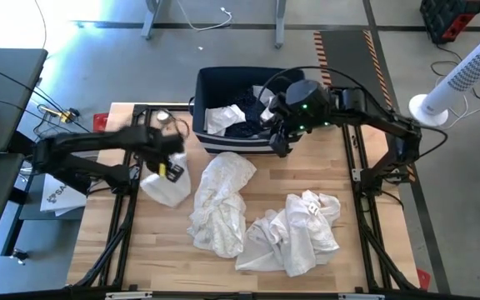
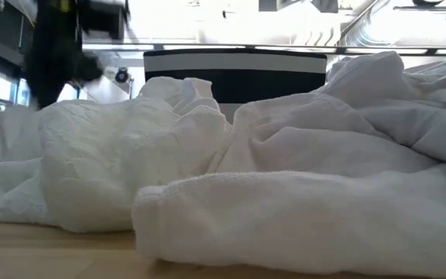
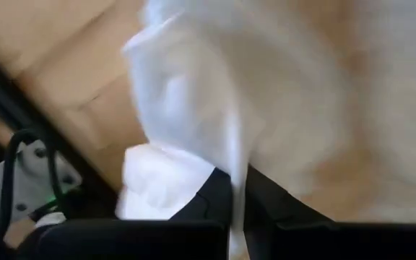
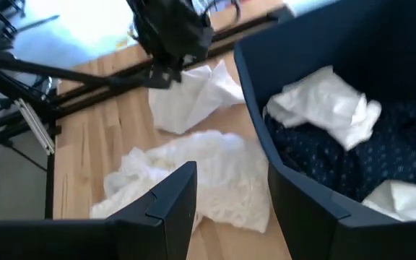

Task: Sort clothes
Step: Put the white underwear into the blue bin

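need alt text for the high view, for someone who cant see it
From above, the left gripper lifts a white garment off a wooden table. The open right gripper hangs at the edge of a navy bin already holding clothes, with two white piles on the table.

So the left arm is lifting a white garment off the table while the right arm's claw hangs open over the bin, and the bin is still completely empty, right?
Not quite: the bin is not empty. The right wrist view shows a white garment lying on dark navy fabric inside it. The rest holds: the left gripper grips a white garment and the right gripper hangs open at the bin's edge.
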Available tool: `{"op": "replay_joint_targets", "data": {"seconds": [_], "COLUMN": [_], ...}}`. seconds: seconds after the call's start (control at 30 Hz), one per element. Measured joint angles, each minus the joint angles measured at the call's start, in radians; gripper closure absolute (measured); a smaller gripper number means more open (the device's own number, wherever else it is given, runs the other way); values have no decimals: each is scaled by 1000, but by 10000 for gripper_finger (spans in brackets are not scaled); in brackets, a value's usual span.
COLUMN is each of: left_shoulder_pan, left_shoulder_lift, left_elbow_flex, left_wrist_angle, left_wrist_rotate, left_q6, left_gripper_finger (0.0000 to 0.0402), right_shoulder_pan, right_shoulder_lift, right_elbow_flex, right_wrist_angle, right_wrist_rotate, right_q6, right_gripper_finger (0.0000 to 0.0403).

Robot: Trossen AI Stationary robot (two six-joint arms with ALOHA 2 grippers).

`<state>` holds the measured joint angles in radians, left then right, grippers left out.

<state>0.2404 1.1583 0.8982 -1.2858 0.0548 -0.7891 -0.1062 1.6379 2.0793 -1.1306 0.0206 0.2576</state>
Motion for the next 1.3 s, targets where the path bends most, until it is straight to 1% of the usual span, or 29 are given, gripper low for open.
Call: {"op": "replay_joint_targets", "data": {"seconds": [0.13, 0.2, 0.27, 0.3, 0.4, 0.47, 0.53, 0.6, 0.67, 0.73, 0.83, 0.9, 1.0, 1.07, 1.1, 1.2, 1.3], "left_shoulder_pan": [-1, -1, -1, 0, 4, 5, 13, 34, 64, 106, 179, 217, 256, 275, 288, 327, 354], "left_shoulder_lift": [-109, -156, -188, -201, -220, -214, -190, -149, -98, -41, 45, 95, 169, 223, 254, 333, 364], "left_elbow_flex": [241, 355, 445, 484, 558, 575, 579, 579, 579, 578, 576, 576, 571, 562, 554, 543, 551], "left_wrist_angle": [-111, -76, -4, 64, 348, 581, 816, 1001, 1126, 1196, 1194, 1130, 935, 746, 674, 529, 526], "left_wrist_rotate": [57, 37, 6, 3, -39, -97, -153, -190, -213, -221, -219, -219, -244, -275, -258, -107, 78], "left_q6": [-12, -19, -16, -7, 27, 64, 137, 221, 302, 357, 393, 404, 416, 366, 332, 282, 292], "left_gripper_finger": [396, 393, 391, 391, 392, 393, 393, 393, 393, 393, 393, 393, 384, 373, 365, 330, 289], "right_shoulder_pan": [-8, -14, -24, -32, -56, -71, -82, -85, -83, -73, -52, -36, -6, 15, 25, 48, 57], "right_shoulder_lift": [-9, -11, -12, -12, -12, -12, -12, -12, -11, -11, -11, -11, -11, -11, -11, -11, -11], "right_elbow_flex": [40, 67, 89, 99, 108, 108, 108, 105, 105, 106, 106, 106, 106, 106, 106, 106, 106], "right_wrist_angle": [14, 18, 31, 39, 61, 65, 62, 57, 46, 36, 13, -8, -42, -59, -66, -68, -68], "right_wrist_rotate": [46, 90, 134, 147, 166, 171, 172, 173, 172, 170, 170, 169, 169, 175, 186, 227, 274], "right_q6": [-36, -70, -105, -119, -137, -134, -118, -99, -79, -66, -33, -10, 23, 40, 47, 52, 50], "right_gripper_finger": [234, 234, 234, 234, 234, 234, 234, 234, 234, 234, 234, 234, 234, 234, 234, 234, 234]}}
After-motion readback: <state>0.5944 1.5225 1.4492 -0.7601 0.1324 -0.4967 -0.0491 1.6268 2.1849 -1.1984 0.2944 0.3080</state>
